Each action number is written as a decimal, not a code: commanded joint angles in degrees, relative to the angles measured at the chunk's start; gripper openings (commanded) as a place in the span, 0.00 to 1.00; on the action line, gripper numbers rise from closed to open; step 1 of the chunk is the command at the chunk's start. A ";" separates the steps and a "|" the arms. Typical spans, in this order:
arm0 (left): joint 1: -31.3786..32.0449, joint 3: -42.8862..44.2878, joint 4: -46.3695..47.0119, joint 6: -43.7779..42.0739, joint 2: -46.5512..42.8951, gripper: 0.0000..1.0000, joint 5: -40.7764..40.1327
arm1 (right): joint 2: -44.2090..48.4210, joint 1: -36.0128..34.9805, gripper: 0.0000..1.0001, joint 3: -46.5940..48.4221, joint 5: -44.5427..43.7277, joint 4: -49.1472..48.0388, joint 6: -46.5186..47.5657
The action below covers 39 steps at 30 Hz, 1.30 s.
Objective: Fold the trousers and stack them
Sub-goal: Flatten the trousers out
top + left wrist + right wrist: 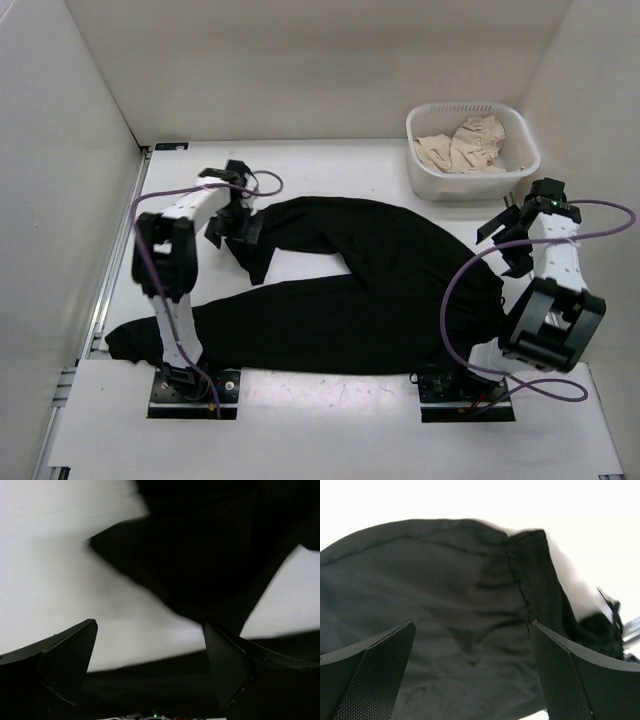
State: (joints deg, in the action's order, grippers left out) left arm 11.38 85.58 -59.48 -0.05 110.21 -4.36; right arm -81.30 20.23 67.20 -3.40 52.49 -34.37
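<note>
Both gape empty: left pincer (238, 212) hangs over a leg end of the trousers (380, 290), right pincer (508, 228) just beside their wide end, cloth spread between

A fixed overhead camera looks down and forward across the whole table (330, 165). Each wrist camera looks closely past its own fingers (65, 655) at black trousers (380, 270), which all three views share.

Left gripper (232, 230) and right gripper (505, 243) both tilt downward from raised elbows — each with its fingers spread wide apart.
</note>
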 commanded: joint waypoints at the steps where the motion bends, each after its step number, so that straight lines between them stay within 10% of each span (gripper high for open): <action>1: 0.49 2.65 1.73 0.05 4.20 1.00 -1.26 | -5.77 -0.01 0.99 -1.19 0.94 -5.11 -1.49; 3: 0.49 2.66 2.35 0.05 7.11 1.00 -2.57 | -8.78 -0.01 0.99 -1.19 1.47 -5.82 -2.10; 8: -1.61 1.17 2.88 0.05 10.11 0.22 -8.63 | -15.11 -0.01 0.86 -3.29 0.76 -8.45 -3.25; 12: -5.57 -0.59 2.88 0.05 3.88 0.14 -12.85 | -18.80 -0.01 0.26 -3.92 1.38 -9.60 -2.54; 14: -8.63 -1.21 2.88 0.05 -0.41 0.14 -15.93 | -20.04 -0.01 0.00 -3.92 1.38 -9.60 -1.93; 24: -26.49 7.67 2.88 0.05 -6.06 0.15 -23.16 | -16.79 -0.01 0.00 -1.28 -3.98 -7.67 3.16; 28: -27.11 1.80 1.65 0.05 -7.20 0.78 -22.62 | -15.65 -0.54 0.00 1.52 -3.99 -6.00 6.40; 30: -27.11 -1.20 1.04 0.05 -7.21 0.99 -22.62 | -15.65 -1.07 0.08 4.16 -3.46 -3.28 8.17; 34: -28.42 1.51 -3.78 0.05 -7.21 1.00 -21.22 | -14.34 -1.60 0.44 8.12 -4.60 0.07 9.41; 39: -30.45 14.60 -10.65 0.05 -1.94 1.00 -16.12 | -13.54 -1.60 0.55 10.32 -4.51 0.77 7.83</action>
State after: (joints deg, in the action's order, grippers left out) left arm -17.72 93.58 -67.35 -0.19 107.72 -23.14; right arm -97.10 18.61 75.00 -7.22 50.65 -26.61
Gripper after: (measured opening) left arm 0.998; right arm 0.533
